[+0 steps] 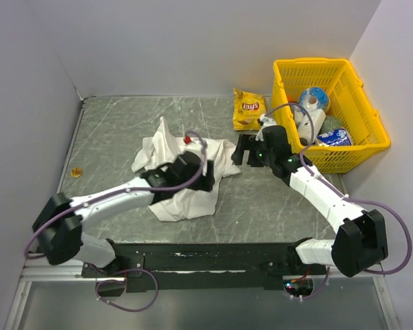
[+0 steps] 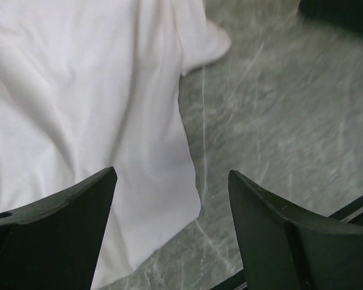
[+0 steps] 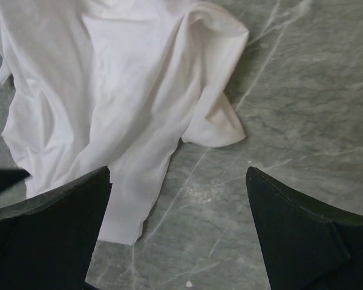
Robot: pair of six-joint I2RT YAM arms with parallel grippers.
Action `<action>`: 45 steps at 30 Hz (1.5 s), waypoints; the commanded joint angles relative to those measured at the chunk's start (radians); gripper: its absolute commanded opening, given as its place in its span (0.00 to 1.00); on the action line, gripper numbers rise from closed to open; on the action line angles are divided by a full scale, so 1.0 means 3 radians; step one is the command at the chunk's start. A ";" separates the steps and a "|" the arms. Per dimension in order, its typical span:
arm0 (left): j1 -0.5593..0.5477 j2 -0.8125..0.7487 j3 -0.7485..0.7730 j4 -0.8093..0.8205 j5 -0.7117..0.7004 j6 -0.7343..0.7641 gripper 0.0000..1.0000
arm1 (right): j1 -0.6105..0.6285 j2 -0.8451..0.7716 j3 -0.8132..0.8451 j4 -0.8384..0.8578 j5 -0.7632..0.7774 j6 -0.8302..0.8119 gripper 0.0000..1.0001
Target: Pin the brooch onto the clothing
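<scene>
brooch [image 1: 76,172] perhaps, too small, clothing [image 1: 160,148] part-hidden

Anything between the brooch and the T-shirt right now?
No. The top view shows only bare grey tabletop between the brooch, off to the left, and the crumpled T-shirt.

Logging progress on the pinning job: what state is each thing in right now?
T-shirt: crumpled in a heap on the table.
Brooch: lying loose by the table's left edge, apart from the T-shirt.
Left gripper: open, empty, over the T-shirt's edge.
Right gripper: open, empty.
Basket: upright, partly filled.
Chip bag: lying flat beside the basket.
</scene>
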 commanded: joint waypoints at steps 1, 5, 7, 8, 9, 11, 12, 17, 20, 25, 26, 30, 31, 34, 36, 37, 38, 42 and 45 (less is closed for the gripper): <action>-0.0456 0.0331 0.0066 -0.0116 -0.0706 -0.0125 0.80 | -0.0228 -0.0129 -0.0056 -0.0067 -0.0010 0.0095 1.00; -0.0824 0.0734 0.0225 -0.0253 -0.0993 -0.0238 0.78 | -0.0356 -0.0149 -0.0118 -0.0052 -0.0102 0.0116 1.00; -0.0927 0.0878 0.0327 -0.0361 -0.1131 -0.0284 0.75 | -0.0397 -0.0134 -0.0128 -0.0052 -0.0117 0.0121 1.00; -0.1008 0.1005 0.0353 -0.0371 -0.1162 -0.0304 0.75 | -0.0403 -0.0124 -0.0133 -0.0042 -0.0148 0.0116 1.00; -0.1039 0.1067 0.0383 -0.0397 -0.1182 -0.0320 0.73 | -0.0413 -0.0114 -0.0133 -0.0042 -0.0158 0.0121 1.00; -0.1106 0.1190 0.0399 -0.0372 -0.1162 -0.0340 0.70 | -0.0428 -0.0103 -0.0138 -0.0036 -0.0174 0.0116 1.00; -0.1121 0.1221 0.0389 -0.0356 -0.1152 -0.0351 0.68 | -0.0433 -0.0093 -0.0138 -0.0041 -0.0189 0.0111 1.00; -0.1142 0.1364 0.0322 -0.0330 -0.1136 -0.0422 0.50 | -0.0449 -0.0088 -0.0118 -0.0062 -0.0194 0.0075 1.00; -0.1137 0.1426 0.0307 -0.0443 -0.1172 -0.0478 0.39 | -0.0449 -0.0093 -0.0088 -0.0113 -0.0138 0.0024 1.00; -0.1111 0.1359 0.0261 -0.0581 -0.1376 -0.0550 0.01 | -0.0449 -0.0108 -0.0046 -0.0174 -0.0127 -0.0063 1.00; -0.1086 0.1288 0.0261 -0.0652 -0.1422 -0.0560 0.01 | -0.0444 -0.0108 -0.0041 -0.0185 -0.0117 -0.0089 1.00; -0.0861 0.0951 0.0256 -0.0699 -0.1403 -0.0448 0.01 | -0.0342 -0.0113 -0.0026 -0.0175 -0.0174 -0.0181 1.00; -0.0734 0.0743 0.0246 -0.0694 -0.1342 -0.0372 0.01 | -0.0296 -0.0103 -0.0016 -0.0185 -0.0143 -0.0242 0.99; -0.0458 0.0293 0.0245 -0.0704 -0.1244 -0.0224 0.01 | -0.0117 -0.0032 0.0030 -0.0210 -0.0025 -0.0334 0.99; -0.0314 0.0087 0.0307 -0.0729 -0.1188 -0.0136 0.01 | -0.0055 0.0029 0.0056 -0.0200 -0.0020 -0.0339 1.00; -0.0192 -0.0086 0.0342 -0.0765 -0.1152 -0.0055 0.01 | 0.0001 0.0090 0.0061 -0.0195 -0.0020 -0.0334 1.00; -0.0135 -0.0159 0.0434 -0.0790 -0.1132 -0.0014 0.01 | 0.0022 0.0121 0.0066 -0.0165 -0.0061 -0.0329 1.00; 0.0085 -0.0369 0.0700 -0.0903 -0.0943 0.0145 0.01 | 0.0175 0.0234 0.0066 -0.0001 -0.0275 -0.0339 0.99; 0.0192 -0.0379 0.0854 -0.0924 -0.0692 0.0222 0.01 | 0.0425 0.0265 0.0107 0.0101 -0.0332 -0.0406 1.00</action>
